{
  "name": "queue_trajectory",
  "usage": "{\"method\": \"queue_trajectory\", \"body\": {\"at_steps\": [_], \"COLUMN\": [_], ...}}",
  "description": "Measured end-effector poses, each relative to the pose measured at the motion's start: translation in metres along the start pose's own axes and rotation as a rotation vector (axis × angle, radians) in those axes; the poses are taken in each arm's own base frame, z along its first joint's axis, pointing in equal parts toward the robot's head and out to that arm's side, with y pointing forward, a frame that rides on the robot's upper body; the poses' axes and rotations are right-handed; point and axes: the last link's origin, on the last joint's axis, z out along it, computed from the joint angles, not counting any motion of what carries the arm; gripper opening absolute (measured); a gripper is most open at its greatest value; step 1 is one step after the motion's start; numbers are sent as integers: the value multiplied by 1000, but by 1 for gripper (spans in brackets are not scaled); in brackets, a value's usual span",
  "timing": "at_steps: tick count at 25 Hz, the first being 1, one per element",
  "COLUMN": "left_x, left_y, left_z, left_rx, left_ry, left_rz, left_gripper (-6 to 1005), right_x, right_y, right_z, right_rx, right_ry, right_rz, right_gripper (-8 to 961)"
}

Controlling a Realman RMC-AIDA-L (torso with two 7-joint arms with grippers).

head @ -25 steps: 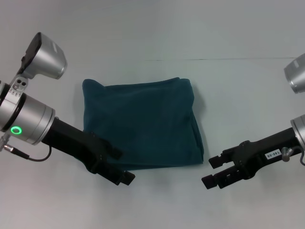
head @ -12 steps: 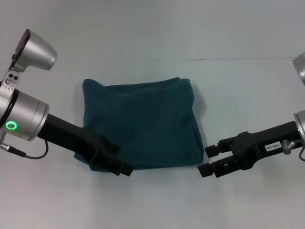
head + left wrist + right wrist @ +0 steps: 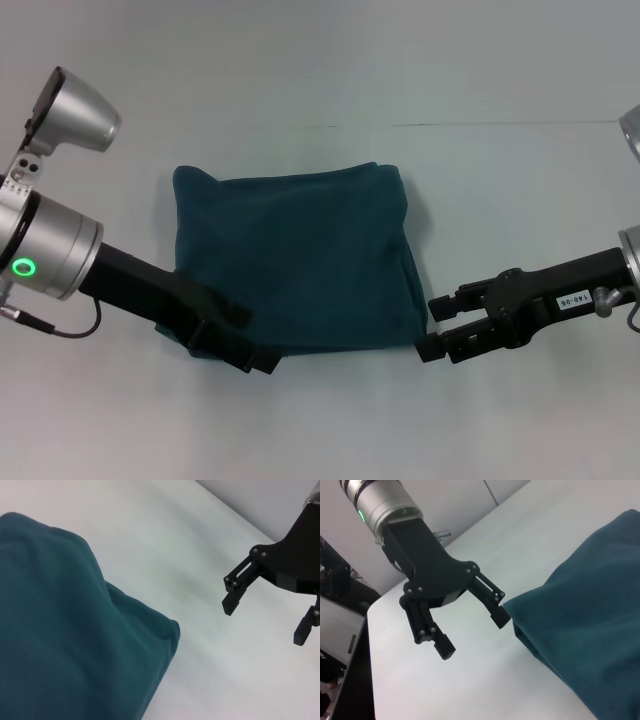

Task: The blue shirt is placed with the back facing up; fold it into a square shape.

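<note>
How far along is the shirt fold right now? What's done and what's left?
Mostly done, by the look of it: the blue shirt lies as a compact, roughly square bundle with no sleeves sticking out. In hand: the left gripper sits open at its near left corner and the right gripper sits open just off its near right corner; neither holds cloth. Left: possibly one last fold or tidy-up; the far left corner bulges.

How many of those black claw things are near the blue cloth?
2. The left end effector is at the blue shirt's near left corner; the right end effector is at its near right corner.
</note>
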Motion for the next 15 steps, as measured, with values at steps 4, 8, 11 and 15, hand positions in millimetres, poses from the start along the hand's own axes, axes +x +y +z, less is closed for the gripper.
{"method": "queue_trajectory", "body": {"at_steps": [4, 8, 11, 15], "left_x": [-1, -1, -1, -1], "left_y": [1, 1, 0, 0], "left_z": [1, 2, 1, 2], "left_rx": [-1, -1, 0, 1], "left_ry": [-10, -9, -7, -10], "left_rz": [3, 2, 2, 2], "left_gripper": [937, 937, 937, 937], "right_x": [-1, -2, -3, -5], "right_y": [0, 1, 1, 2], "right_z": [0, 0, 0, 0], "right_rx": [-1, -4, -7, -12], "right_ry": [-5, -13, -21, -37], "right_rz": [0, -1, -2, -5], "right_gripper": [898, 898, 897, 897]}}
